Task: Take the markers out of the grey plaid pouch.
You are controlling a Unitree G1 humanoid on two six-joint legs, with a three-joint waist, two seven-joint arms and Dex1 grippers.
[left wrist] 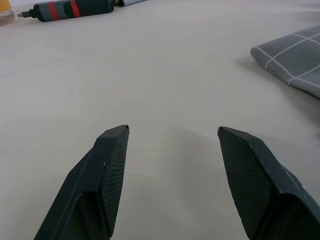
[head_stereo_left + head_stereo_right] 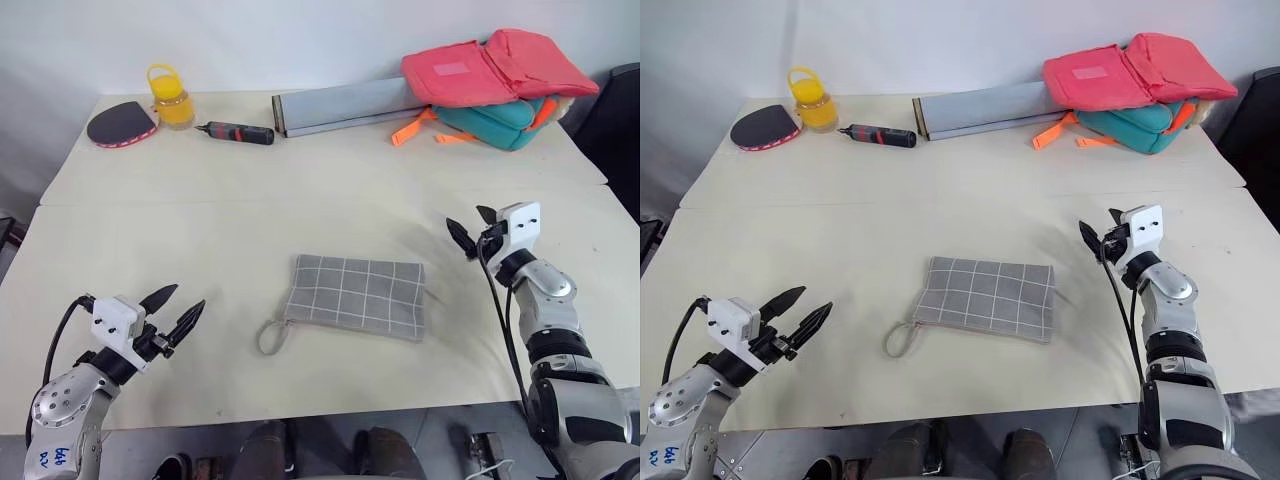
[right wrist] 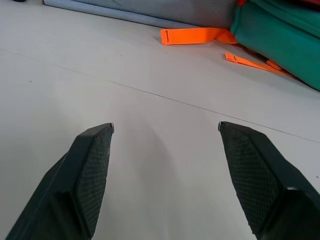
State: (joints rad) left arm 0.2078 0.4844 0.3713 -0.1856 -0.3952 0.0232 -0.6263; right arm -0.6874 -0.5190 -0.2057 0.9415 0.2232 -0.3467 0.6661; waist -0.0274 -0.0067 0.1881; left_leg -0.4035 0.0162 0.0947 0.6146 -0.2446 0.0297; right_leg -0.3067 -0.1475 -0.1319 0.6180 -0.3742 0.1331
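Note:
The grey plaid pouch (image 2: 358, 294) lies flat in the middle of the table, its wrist loop (image 2: 270, 335) trailing toward the front left. The markers are out of view. My left gripper (image 2: 180, 307) hovers open near the front left edge, well to the left of the pouch, with nothing between its fingers. My right gripper (image 2: 474, 229) stands open to the right of the pouch and slightly behind it, also empty. A corner of the pouch (image 1: 295, 60) shows in the left wrist view beyond the open fingers.
A black-and-red screwdriver (image 2: 238, 132), a yellow jar (image 2: 171, 98) and a table tennis bat (image 2: 120, 125) sit at the back left. A long grey box (image 2: 345, 105) and stacked pink (image 2: 495, 68) and teal bags (image 2: 495, 124) stand at the back right.

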